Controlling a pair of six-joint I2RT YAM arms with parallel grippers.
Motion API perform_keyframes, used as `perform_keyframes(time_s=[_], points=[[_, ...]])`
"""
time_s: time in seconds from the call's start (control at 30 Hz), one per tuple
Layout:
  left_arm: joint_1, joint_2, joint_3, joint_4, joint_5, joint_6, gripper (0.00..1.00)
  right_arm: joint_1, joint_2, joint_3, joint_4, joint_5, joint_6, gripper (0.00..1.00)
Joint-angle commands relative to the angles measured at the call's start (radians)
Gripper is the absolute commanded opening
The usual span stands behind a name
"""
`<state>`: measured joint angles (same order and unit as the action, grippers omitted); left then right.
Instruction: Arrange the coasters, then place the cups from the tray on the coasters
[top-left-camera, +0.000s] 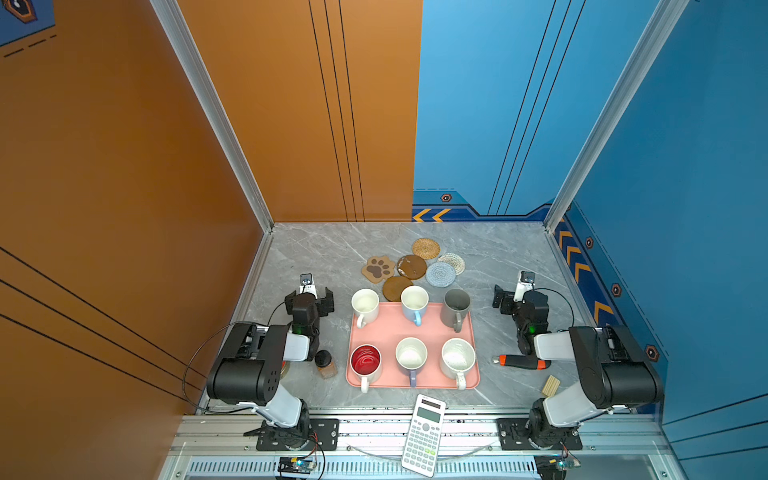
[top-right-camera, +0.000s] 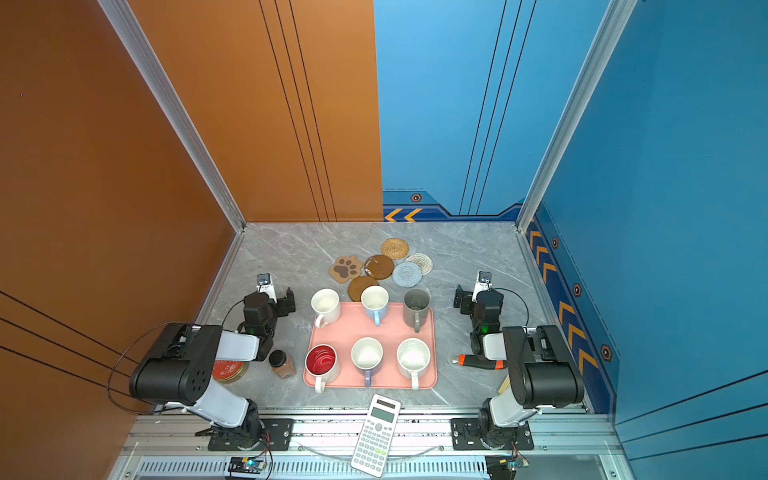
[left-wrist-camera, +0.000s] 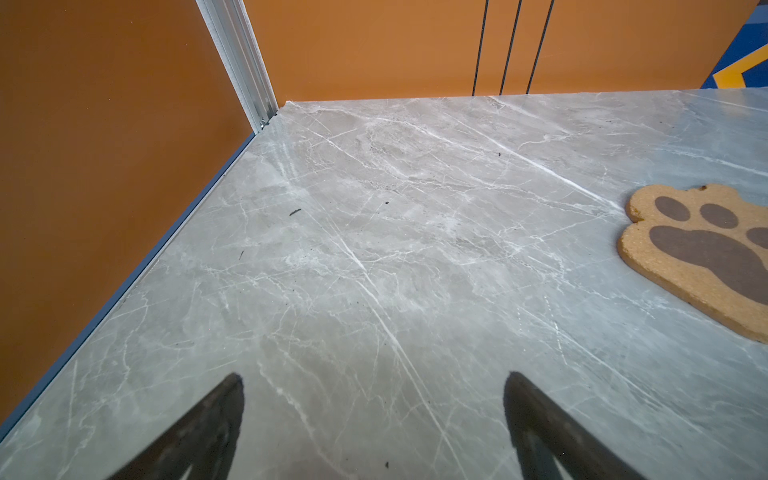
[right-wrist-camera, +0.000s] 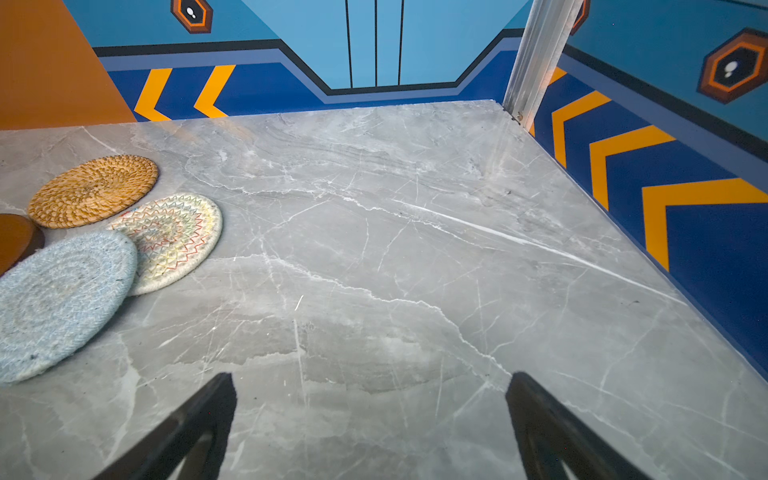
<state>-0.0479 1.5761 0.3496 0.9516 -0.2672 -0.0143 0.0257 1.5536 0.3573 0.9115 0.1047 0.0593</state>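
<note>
While the left gripper (left-wrist-camera: 374, 376) and right gripper (right-wrist-camera: 372, 376) gape fully apart, holding nothing, over bare tabletop (top-left-camera: 316, 249), one pink tray (top-left-camera: 390, 332) lies near the front edge; six cups (top-left-camera: 410, 353) stand on it in two rows of three, handles toward the front edge; six coasters (top-left-camera: 411, 267) cluster flat behind it, some overlapping.

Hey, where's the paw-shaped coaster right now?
In both top views the paw coaster lies flat on the table beyond the pink tray, just left of a brown disc.
</note>
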Motion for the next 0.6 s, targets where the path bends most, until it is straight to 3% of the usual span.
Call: perform_keyframes(time_s=[0.0, 0.57], points=[[-0.004, -0.009, 0.020, -0.001, 0.014, 0.014, 0.98, -0.004, -0.007, 0.017, -0.005, -0.007, 0.002, 1.00], [-0.007, -0.008, 0.021, 0.000, 0.019, 0.021, 0.98, -0.004, -0.007, 0.017, -0.006, -0.007, 0.002, 1.00]])
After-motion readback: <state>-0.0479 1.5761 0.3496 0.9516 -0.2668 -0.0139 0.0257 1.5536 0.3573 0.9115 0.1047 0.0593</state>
